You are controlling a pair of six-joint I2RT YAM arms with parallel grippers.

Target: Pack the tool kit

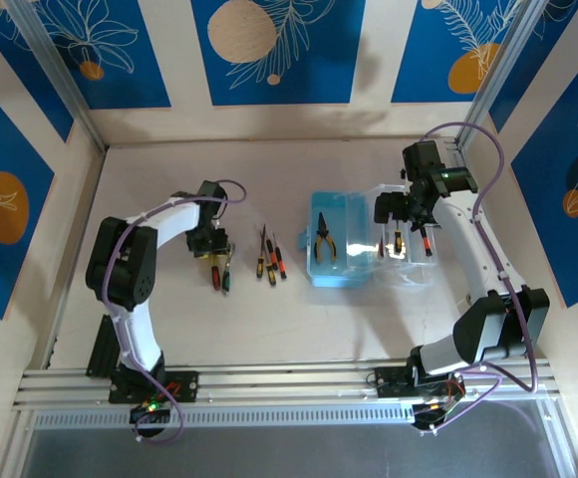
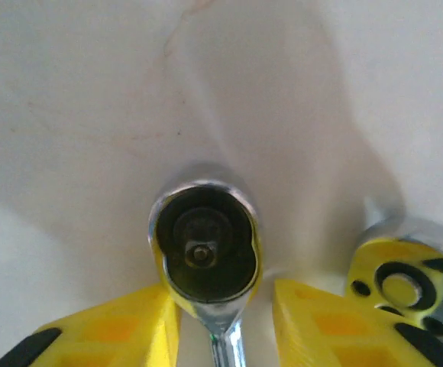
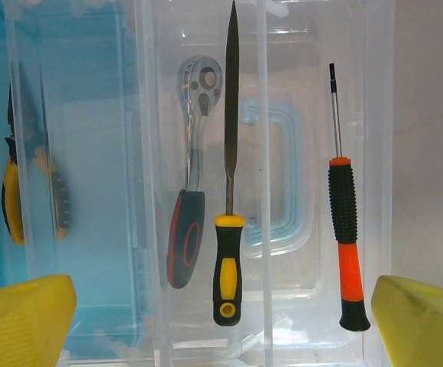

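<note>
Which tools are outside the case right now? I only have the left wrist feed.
Observer: Besides what's under the left end effector, a small cluster of screwdrivers lies loose on the table, between that end effector and the blue case.
Operator: What's packed so far?
Observer: The pliers are in the blue case. A ratchet, a yellow-black file and an orange-black screwdriver lie in its opened clear lid.
</note>
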